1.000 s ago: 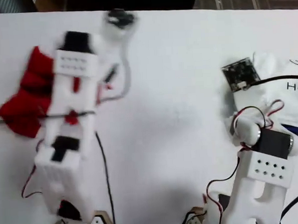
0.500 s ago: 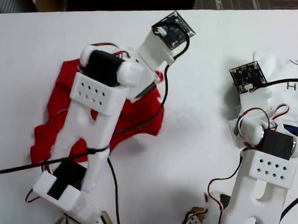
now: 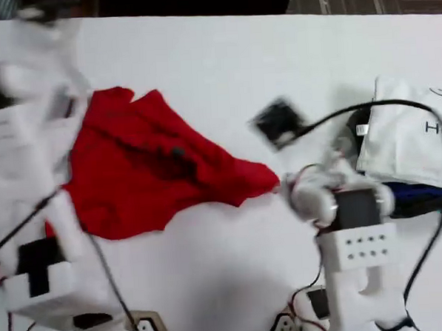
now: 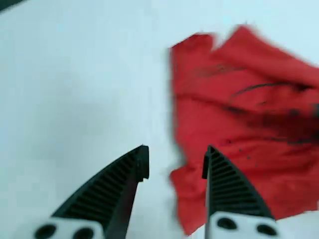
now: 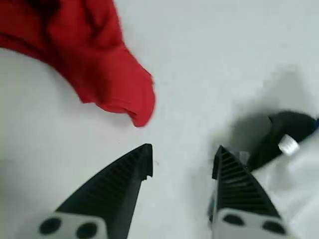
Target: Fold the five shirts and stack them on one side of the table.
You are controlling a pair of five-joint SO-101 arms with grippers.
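Left claw [image 4: 175, 155] swung off red shirt [image 3: 144, 181]; shirt spread wider.

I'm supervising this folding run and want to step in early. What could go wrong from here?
The red shirt lies bunched and wrinkled, not flat, so a fold started now may come out lumpy. The right arm's black cable hangs above the folded white shirt; an arm's swing might drag that shirt askew. The left hand is open at the red shirt's edge and could pinch only one layer.
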